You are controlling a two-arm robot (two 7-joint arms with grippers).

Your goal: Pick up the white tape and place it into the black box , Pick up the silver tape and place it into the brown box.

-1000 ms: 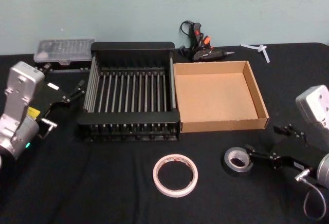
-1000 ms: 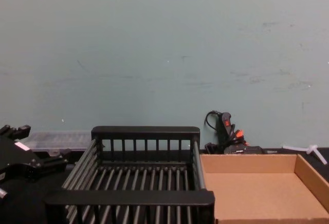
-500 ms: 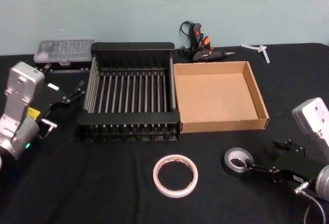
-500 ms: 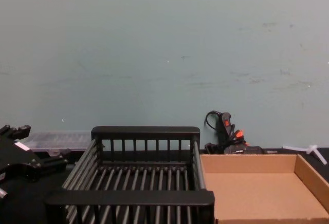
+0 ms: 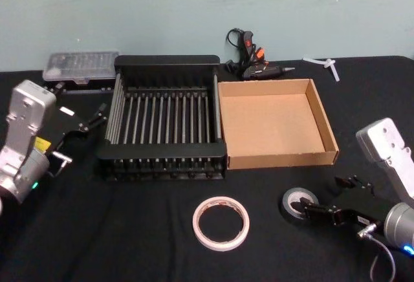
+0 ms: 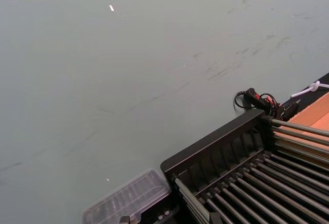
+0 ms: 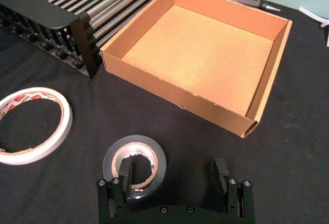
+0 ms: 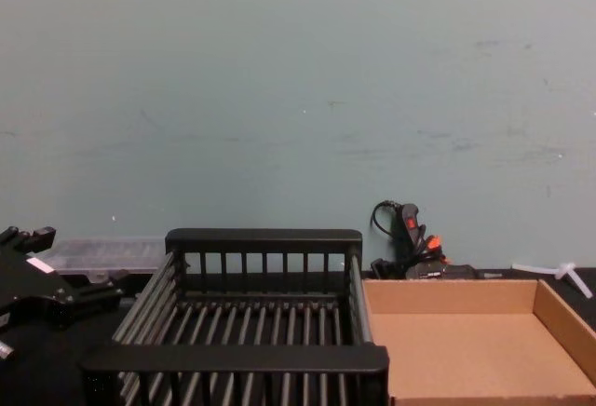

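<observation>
The silver tape (image 5: 299,204) (image 7: 154,157) lies flat on the black table in front of the brown box (image 5: 278,159) (image 7: 169,98). My right gripper (image 5: 321,195) (image 7: 173,175) is open at it. One finger stands in the roll's hole and the other outside it, so the roll's wall lies between them. The white tape (image 5: 220,222) (image 7: 61,118) lies flat to the left, in front of the black box (image 5: 167,61) (image 7: 56,8). Both boxes hold nothing. My left gripper (image 5: 81,99) (image 8: 74,259) hangs open to the left of the black box.
A glue gun (image 5: 252,59) lies behind the boxes by the wall. A clear plastic case (image 5: 81,64) (image 6: 128,201) sits at the back left. A small white plastic piece (image 5: 326,62) lies at the back right.
My right gripper has come down and to the left onto the silver tape, one finger now in its hole. The tapes, the boxes and the left arm have not moved.
</observation>
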